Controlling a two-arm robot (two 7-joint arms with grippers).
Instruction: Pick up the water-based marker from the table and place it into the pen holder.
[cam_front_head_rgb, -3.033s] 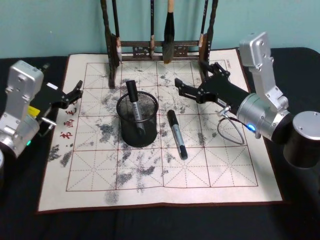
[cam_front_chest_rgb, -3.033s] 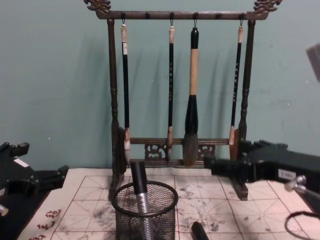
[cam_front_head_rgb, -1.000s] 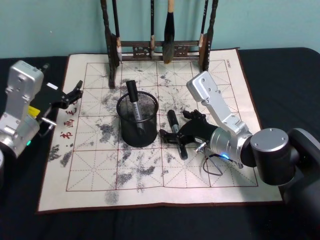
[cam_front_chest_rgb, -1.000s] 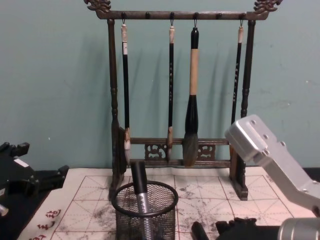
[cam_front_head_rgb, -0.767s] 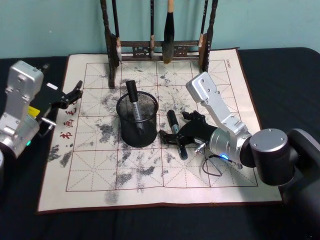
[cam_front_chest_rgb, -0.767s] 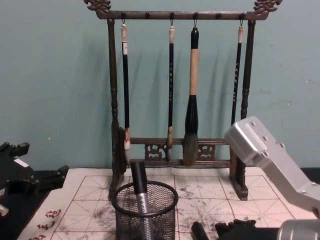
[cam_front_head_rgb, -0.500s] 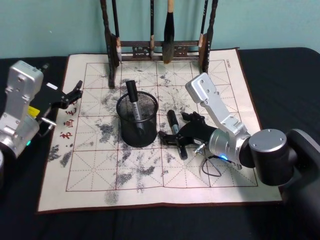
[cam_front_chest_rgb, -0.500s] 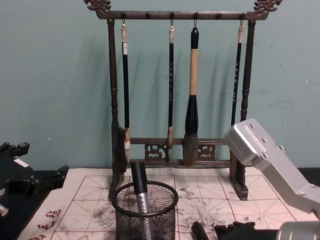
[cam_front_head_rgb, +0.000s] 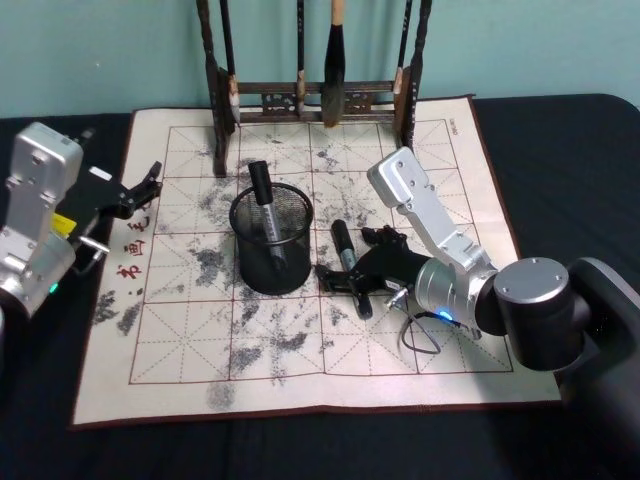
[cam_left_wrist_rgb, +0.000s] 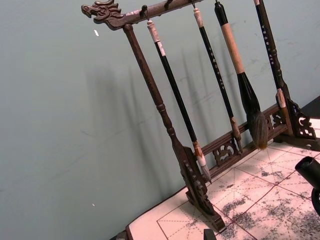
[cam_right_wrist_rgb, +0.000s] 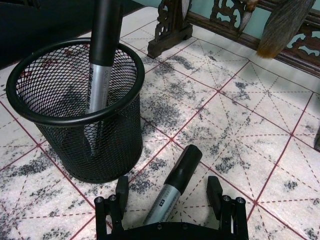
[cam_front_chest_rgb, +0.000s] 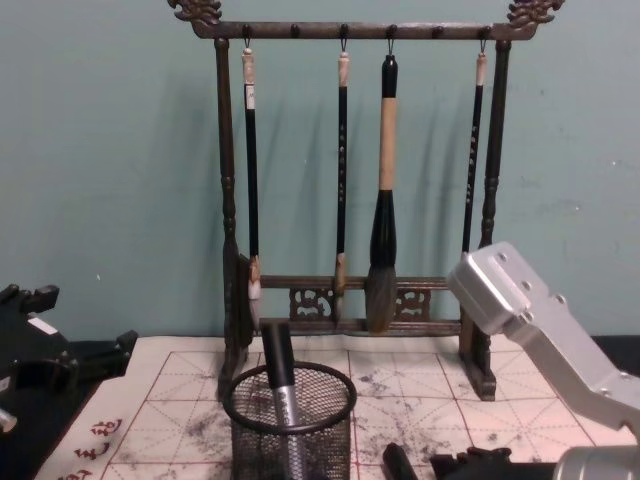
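Currently right hand (cam_right_wrist_rgb: 168, 183) sits low over the mat (cam_front_head_rgb: 300, 350), fingers (cam_right_wrist_rgb: 214, 190) spread wide on either side of the marker (cam_right_wrist_rgb: 182, 167), neither touching it. Marker lies flat on the mat near mid-surface (cam_front_head_rgb: 560, 150), just beside the holder (cam_front_head_rgb: 272, 250) on its right-edge side. Holder upright; second marker (cam_front_head_rgb: 262, 200) leans inside. Left hand (cam_front_head_rgb: 140, 190) parked near the left edge.

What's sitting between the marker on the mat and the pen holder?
Nothing: only bare, ink-stained mat separates the marker from the pen holder, seen in the right wrist view.
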